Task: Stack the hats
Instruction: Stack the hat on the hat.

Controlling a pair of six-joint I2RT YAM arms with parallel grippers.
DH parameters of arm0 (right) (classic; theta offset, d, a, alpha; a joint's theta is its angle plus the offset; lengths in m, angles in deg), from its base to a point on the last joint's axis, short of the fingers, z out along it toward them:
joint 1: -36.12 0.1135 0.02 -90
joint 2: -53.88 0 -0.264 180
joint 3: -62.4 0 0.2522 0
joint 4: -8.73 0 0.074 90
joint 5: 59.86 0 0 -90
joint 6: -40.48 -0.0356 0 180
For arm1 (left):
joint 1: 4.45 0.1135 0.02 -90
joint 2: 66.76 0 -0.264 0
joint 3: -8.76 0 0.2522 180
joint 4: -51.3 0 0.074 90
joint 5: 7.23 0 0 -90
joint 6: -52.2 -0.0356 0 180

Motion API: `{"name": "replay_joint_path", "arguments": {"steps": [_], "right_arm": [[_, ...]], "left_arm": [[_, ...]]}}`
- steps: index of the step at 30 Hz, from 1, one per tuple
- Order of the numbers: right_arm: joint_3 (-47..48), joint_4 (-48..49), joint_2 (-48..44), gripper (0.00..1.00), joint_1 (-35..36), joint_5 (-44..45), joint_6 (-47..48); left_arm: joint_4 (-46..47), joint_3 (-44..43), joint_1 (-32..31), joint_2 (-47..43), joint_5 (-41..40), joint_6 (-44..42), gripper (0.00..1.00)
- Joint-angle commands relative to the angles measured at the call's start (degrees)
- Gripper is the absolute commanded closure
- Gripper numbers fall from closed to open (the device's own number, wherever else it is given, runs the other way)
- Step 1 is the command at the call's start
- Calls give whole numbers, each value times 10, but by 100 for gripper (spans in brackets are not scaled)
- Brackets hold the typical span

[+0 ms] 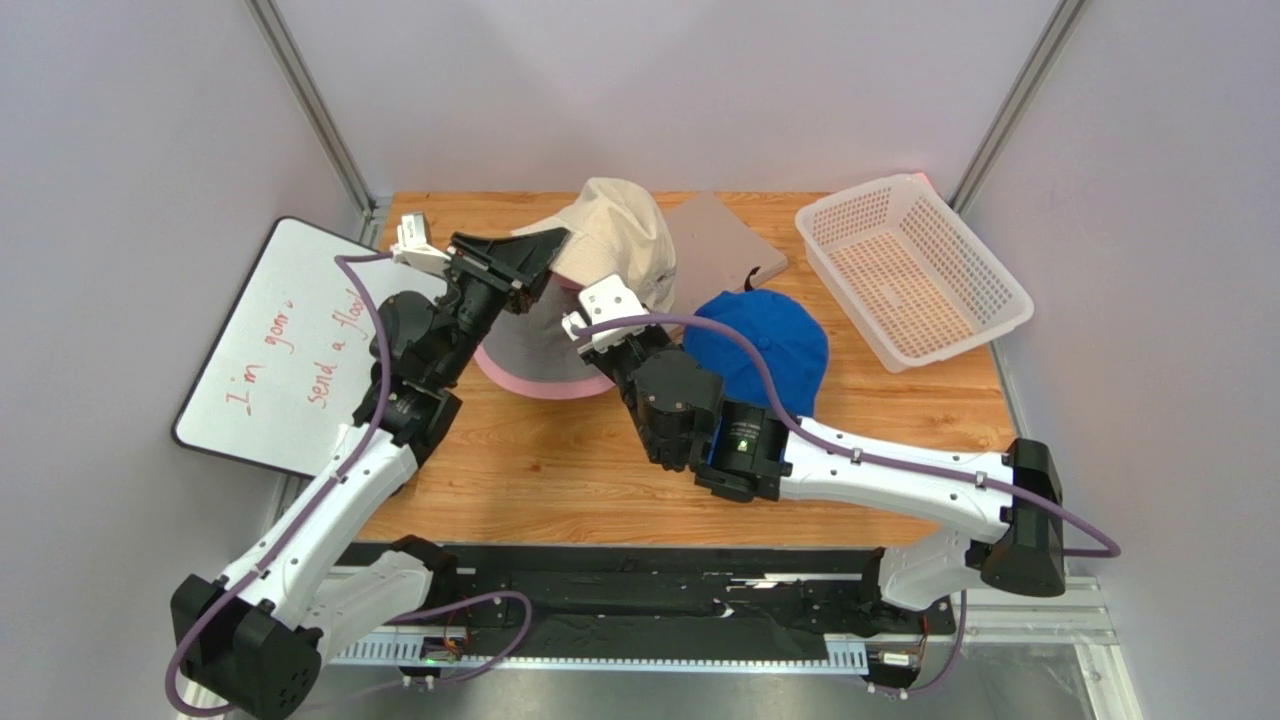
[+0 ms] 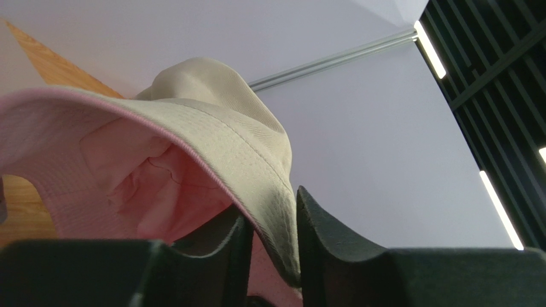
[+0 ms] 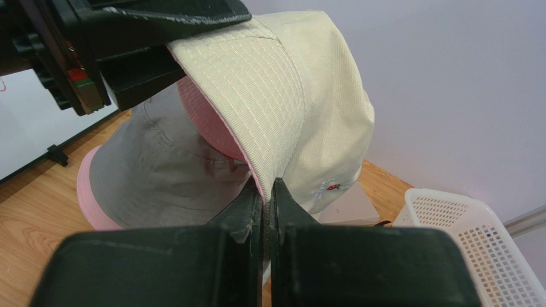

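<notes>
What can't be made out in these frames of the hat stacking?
Top view: grey hat partly hidden by the beige hat and the grippers.
Top view: blue cap partly behind the right arm; visor unseen.
Top view: flat grey item behind the beige hat, partly covered, unidentifiable.
Right wrist: embroidered mark on beige hat, too small to read.

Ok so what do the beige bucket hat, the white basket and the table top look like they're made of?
Beige bucket hat: soft woven cloth, probably cotton, matte; stitched rows on the brim, it drapes.
White basket: likely moulded plastic, regular mesh holes.
Table top: wood or wood veneer, visible grain, low sheen.
</notes>
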Motion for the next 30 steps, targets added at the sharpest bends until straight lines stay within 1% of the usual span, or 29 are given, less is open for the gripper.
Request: {"name": "replay_joint_path", "arguments": {"steps": [1,2,3,5,7,8,9,10,11,12,13,14,15,16,17,18,19,20,21,22,23,24,25,27,30], "right_arm": [[-10,36,-33,100,5,-31,10],[-15,35,-36,100,5,-33,10],[-18,36,-40,100,5,-38,9],[-20,32,-45,100,5,-41,7],[-19,23,-53,99,5,-45,7],[-11,17,-56,88,5,-52,6],[-6,-4,-61,77,3,-54,5],[0,-16,-64,62,2,-58,3],[10,-43,-70,36,2,-64,-7],[14,-55,-76,28,-3,-66,-14],[16,-65,-93,22,-7,-69,-26],[17,-93,-105,18,-12,-95,-37],[16,-105,-117,17,-27,-111,-62],[15,-114,-148,16,-38,-125,-76],[14,-133,-160,16,-48,-160,-87],[15,-144,-176,16,-71,-179,-108],[16,-155,-189,17,-82,-203,-117],[17,-169,-210,18,-92,-241,-126],[17,-173,-218,18,-114,-255,-132],[16,-174,-224,19,-125,-264,-146],[15,-176,-233,19,-134,-279,-149],[15,-177,-235,19,-146,-285,-152],[14,-177,-236,19,-150,-287,-157],[15,-181,-230,19,-153,-288,-159],[15,-181,-216,20,-154,-293,-163]], "left_arm": [[36,-20,0,9,23,16,78],[39,-18,0,9,23,22,85],[43,-16,0,10,24,25,100],[51,-29,1,16,31,13,100],[36,-55,3,30,58,-9,100],[32,-88,7,39,71,-29,100],[29,-107,10,61,109,-39,100],[21,-127,14,75,132,-48,100],[15,-171,24,90,156,-62,100],[8,-196,30,123,208,-70,100],[-7,-221,33,141,234,-86,100],[-17,-270,40,159,260,-92,100],[-32,-293,44,192,310,-98,100],[-41,-313,46,206,333,-115,100],[-59,-353,53,221,355,-125,100],[-100,-374,57,246,393,-140,100],[-125,-395,60,260,413,-179,100],[-147,-438,63,273,432,-200,100],[-180,-456,64,298,456,-217,100],[-189,-473,65,312,470,-248,100],[-199,-507,68,327,485,-261,100],[-230,-524,71,357,511,-272,100],[-230,-537,75,368,525,-278,100],[-222,-532,87,382,545,-281,100],[-227,-497,109,375,535,-307,100]]}}
